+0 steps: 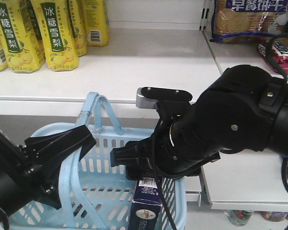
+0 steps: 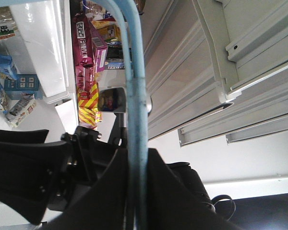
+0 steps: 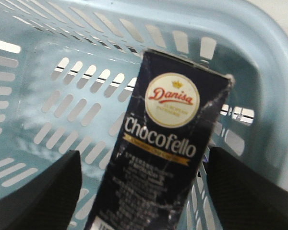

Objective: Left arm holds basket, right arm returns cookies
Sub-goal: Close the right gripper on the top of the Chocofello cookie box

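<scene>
Light blue plastic fills the lower left of the front view: we see the basket (image 1: 116, 136) in front of a white shelf (image 1: 149, 62) that carries yellow bottles (image 1: 57, 33) at the upper left. The left gripper (image 1: 81, 143) has its jaws pinched on the basket's hoop handle (image 2: 134, 110). The navy cookie carton (image 3: 165, 143) stands on end inside the basket, at the lower centre. The right gripper (image 1: 134, 160) reaches in over it. In its wrist view we find the jaws spread, one either side of the carton, neither touching.
</scene>
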Robot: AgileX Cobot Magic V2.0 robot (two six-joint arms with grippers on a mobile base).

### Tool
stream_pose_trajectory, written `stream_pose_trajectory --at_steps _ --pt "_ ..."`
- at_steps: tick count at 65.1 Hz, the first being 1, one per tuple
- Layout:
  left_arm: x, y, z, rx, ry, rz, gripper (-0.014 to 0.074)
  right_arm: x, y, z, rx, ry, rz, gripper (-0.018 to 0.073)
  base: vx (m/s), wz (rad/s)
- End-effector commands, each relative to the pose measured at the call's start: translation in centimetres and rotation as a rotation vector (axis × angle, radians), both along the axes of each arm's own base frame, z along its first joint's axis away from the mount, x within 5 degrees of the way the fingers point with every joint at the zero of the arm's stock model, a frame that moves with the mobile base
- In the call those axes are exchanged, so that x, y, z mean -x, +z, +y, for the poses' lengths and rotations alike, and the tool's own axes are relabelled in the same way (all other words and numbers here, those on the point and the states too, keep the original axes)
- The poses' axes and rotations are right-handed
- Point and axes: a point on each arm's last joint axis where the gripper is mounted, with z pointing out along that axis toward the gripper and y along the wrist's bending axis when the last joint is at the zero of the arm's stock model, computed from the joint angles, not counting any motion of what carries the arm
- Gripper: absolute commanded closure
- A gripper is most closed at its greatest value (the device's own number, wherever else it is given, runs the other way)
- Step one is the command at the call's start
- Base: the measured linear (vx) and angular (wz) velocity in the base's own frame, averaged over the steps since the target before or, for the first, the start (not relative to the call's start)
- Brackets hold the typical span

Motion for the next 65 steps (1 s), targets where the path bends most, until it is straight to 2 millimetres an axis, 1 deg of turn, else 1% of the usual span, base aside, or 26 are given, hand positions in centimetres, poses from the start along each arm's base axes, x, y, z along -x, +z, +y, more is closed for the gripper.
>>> stream_pose_trajectory --at_steps 1,13,21,28,44,55,65 --pt "-0.41 2.37 0.64 0.152 0.051 -0.076 0.0599 -0.26 1.27 -0.10 -0.023 0.013 -0.064 0.0053 0.00 0.00" --pt "-0.41 2.37 0.64 0.152 0.051 -0.076 0.0599 -0.64 0.62 0.26 -0.010 0.013 -0.058 0.0071 0.00 0.00" --pt "-0.41 2.37 0.64 0.152 0.051 -0.076 0.0599 -0.77 0.53 0.31 -0.007 0.014 -0.065 0.0135 0.00 0.00" --pt "-0.41 2.37 0.64 0.152 0.051 -0.076 0.0599 -0.79 0.54 0.32 -0.007 0.014 -0.069 0.0241 0.00 0.00" --pt "-0.41 2.37 0.64 0.152 0.051 -0.076 0.0599 -0.77 0.52 0.29 -0.004 0.015 -0.066 0.0575 0.00 0.00" --pt "-0.41 2.37 0.64 0.152 0.051 -0.076 0.0599 -0.65 0.48 0.19 0.011 0.032 -0.059 0.0571 0.00 0.00" --pt "-0.41 2.37 0.64 0.152 0.051 -0.076 0.0599 -0.35 1.23 -0.12 -0.008 0.034 -0.079 0.0568 0.00 0.00"
